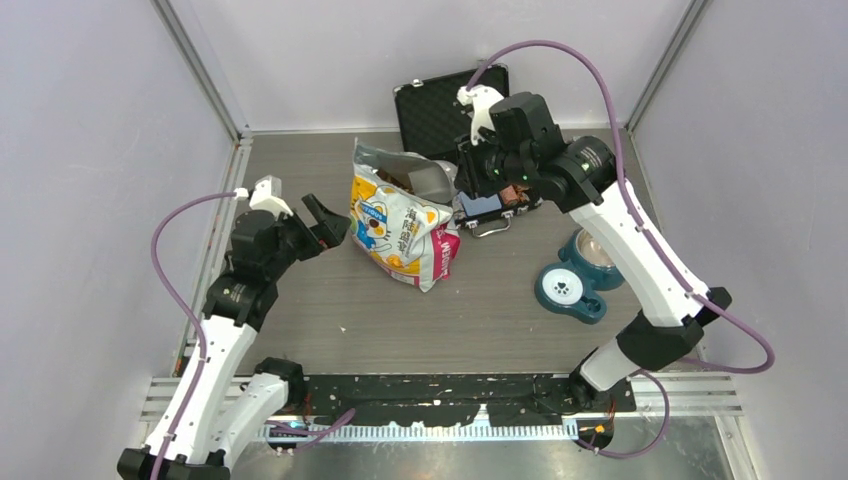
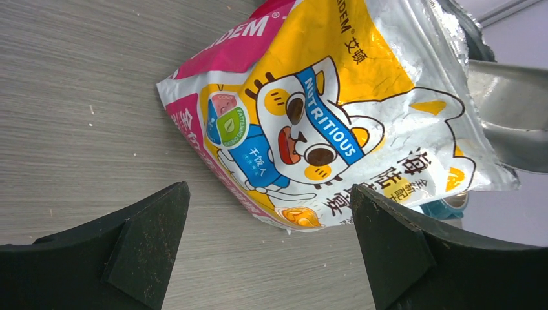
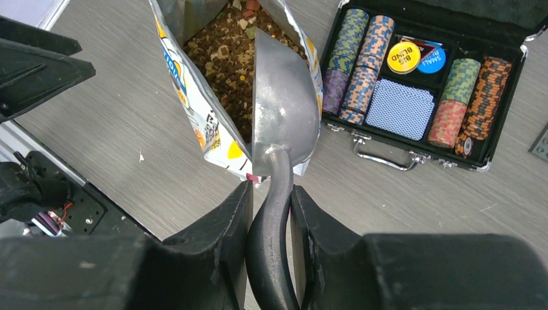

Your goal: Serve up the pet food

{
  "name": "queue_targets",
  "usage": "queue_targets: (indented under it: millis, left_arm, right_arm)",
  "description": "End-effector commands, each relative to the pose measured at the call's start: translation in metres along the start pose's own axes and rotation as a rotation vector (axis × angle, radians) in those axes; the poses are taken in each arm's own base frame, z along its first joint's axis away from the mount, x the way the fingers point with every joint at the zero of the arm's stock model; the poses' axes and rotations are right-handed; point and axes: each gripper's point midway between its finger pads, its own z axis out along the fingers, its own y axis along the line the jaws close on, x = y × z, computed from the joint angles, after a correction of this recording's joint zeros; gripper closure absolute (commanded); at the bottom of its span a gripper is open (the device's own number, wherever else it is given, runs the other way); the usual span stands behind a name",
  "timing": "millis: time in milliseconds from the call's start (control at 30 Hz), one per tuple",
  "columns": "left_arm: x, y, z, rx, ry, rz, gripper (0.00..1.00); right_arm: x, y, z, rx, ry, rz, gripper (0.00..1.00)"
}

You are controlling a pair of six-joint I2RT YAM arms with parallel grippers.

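The right gripper (image 3: pixel 270 194) grasps a silver metal scoop (image 3: pixel 284 110) by its handle, bowl over brown dry kibble (image 3: pixel 223 58) in a cat-printed foil bag (image 3: pixel 205 126). The left gripper (image 2: pixel 268 190) gapes empty.

Handle of scoop (image 3: pixel 284 103) runs off bottom edge; pet food (image 3: pixel 220 61) partly hidden behind scoop bowl and bag (image 3: pixel 205 129) wall.

Bag mid-table; you are flanking it with both arms.

The bag (image 1: pixel 400 225) is sitting in the middle of the table (image 1: pixel 330 300), its mouth gaping toward the far side, with the pet food (image 3: pixel 223 58) lying inside. The scoop (image 3: pixel 284 110) is resting in that mouth, its handle running back between the fingers of your right gripper (image 3: pixel 270 194). The chip case (image 1: pixel 435 105) is lying behind and right of the bag, the feeder bowl (image 1: pixel 575 300) well to the right. Your left gripper (image 1: pixel 322 222) is hanging just left of the bag, apart from it.
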Motion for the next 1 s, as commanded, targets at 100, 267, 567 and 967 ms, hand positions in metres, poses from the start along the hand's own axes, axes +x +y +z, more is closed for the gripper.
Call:
queue_targets:
  millis: [100,267,567,967]
  left_arm:
    - [-0.017,0.002,0.007,-0.013,-0.074,0.054,0.01]
    - [-0.017,0.006,0.006,-0.030,-0.075,0.067,0.01]
    - [-0.008,0.009,0.014,-0.029,-0.044,0.056,0.01]
    - [0.001,-0.001,0.021,0.022,0.013,0.032,0.01]
  right_arm:
    - [-0.007,0.003,0.018,-0.002,0.077,-0.046,0.95]
    - [-0.006,-0.013,0.043,0.147,0.136,-0.039,0.95]
    - [0.017,-0.016,0.081,0.219,0.236,-0.016,0.95]
    - [0.054,0.033,0.144,0.003,0.339,0.079,0.95]
